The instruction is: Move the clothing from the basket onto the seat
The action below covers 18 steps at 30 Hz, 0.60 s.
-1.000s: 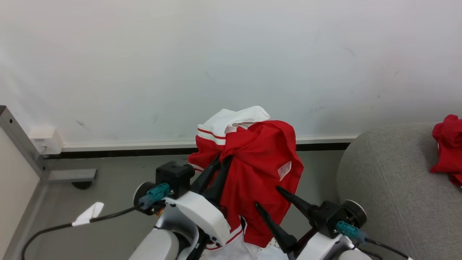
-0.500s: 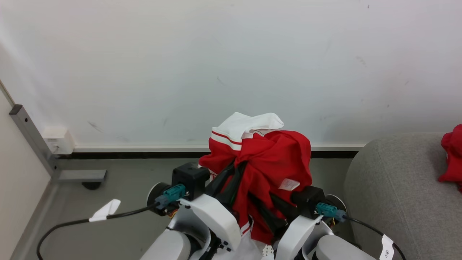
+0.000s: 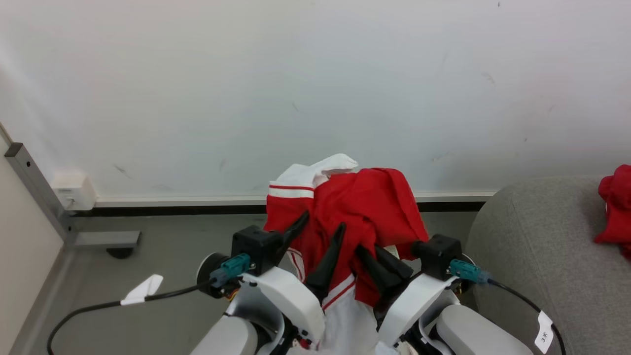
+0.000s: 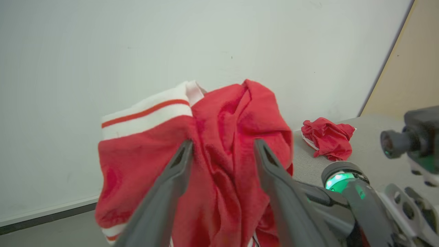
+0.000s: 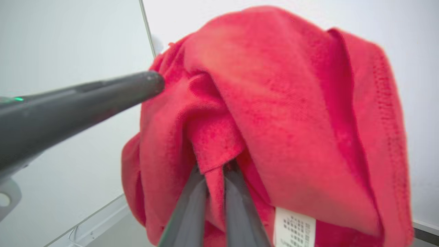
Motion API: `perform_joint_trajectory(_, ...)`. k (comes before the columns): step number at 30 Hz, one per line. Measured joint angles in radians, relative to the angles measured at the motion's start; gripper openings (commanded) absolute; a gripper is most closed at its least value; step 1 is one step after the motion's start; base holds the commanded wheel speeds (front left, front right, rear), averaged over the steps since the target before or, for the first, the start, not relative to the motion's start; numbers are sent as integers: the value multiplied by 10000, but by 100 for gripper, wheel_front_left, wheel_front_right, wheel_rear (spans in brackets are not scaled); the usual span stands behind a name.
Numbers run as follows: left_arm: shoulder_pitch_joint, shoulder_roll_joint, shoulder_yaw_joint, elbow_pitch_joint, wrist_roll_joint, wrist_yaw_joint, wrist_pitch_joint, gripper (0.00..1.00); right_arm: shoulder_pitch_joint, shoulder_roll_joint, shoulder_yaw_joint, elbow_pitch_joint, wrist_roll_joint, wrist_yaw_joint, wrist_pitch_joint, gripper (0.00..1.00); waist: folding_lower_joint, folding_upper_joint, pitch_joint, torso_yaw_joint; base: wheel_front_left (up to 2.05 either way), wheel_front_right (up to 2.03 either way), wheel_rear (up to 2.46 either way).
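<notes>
Presently, the red garment with white stripes (image 3: 360,207) is being held up in the air in front of the white wall (image 3: 315,74), above the grey floor (image 3: 162,236) and to the left of the grey sofa (image 3: 532,236), clear of its upholstery. A fold of the red cloth is being pinched by the right gripper (image 3: 368,249), whose jaws are being shown closed on it; in the right wrist view the two dark fingers (image 5: 236,206) are being pressed together on the fold, just beside a white care label (image 5: 293,230). The left gripper (image 3: 323,220) is being shown with its jaws spread wide, nothing being clamped between them, while the cloth is hanging between and behind its fingers in the left wrist view. Whether the fabric is being touched by those fingers cannot be told. A crumpled red garment (image 3: 613,207) is being borne on the sofa's top, well apart from the lifted one.
</notes>
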State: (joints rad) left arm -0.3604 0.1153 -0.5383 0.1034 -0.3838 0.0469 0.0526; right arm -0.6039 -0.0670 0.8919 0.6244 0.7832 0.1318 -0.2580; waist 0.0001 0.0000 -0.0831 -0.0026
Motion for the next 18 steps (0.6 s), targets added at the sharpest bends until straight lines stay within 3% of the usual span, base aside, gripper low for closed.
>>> perform_joint_trajectory(18, 95, 119, -67, 123, -36, 151, -111, 100, 394, -756, -2069, -777, -802, 2, 0, 0, 0, 0, 29, -306, 0, 0, 0)
